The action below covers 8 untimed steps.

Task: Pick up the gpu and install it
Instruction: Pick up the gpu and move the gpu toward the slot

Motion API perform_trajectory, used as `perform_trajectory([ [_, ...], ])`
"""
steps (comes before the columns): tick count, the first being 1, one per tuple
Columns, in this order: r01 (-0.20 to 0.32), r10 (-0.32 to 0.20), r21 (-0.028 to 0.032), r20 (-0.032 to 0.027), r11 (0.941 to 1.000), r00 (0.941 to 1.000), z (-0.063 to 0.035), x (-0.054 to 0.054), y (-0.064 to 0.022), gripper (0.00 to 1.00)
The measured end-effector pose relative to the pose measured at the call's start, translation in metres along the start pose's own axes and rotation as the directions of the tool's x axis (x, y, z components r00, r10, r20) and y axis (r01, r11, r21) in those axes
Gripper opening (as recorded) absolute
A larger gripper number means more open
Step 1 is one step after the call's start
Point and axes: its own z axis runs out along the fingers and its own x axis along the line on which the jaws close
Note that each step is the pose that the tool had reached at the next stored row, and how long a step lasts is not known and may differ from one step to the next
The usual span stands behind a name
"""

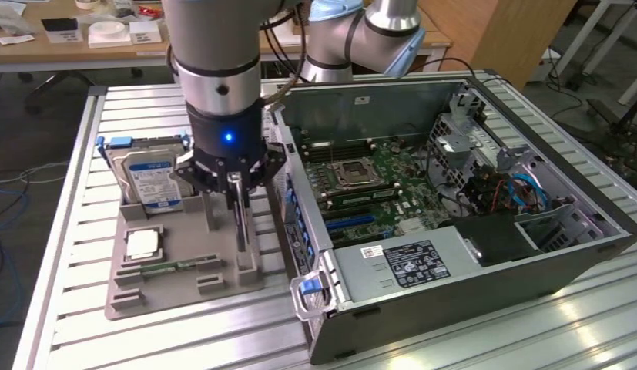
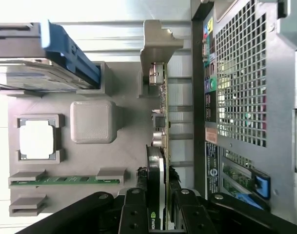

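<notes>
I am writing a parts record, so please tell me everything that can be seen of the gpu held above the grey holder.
The gpu is a thin, flat card: a green circuit board with small silver components and a black cooler block bearing a green logo. It hangs upright above the slots of the grey holder, on the side nearest the open computer case. The fingers of the gripper close on both its faces; it has been lifted out of the holder.
</notes>
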Motion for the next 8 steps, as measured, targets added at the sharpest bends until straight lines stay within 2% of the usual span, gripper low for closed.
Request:
perform_trajectory([
  [8,0.000,0.000,-0.0001,0.0001,1.0000,1.0000,-0.0364,-0.001,0.0017,0.27],
])
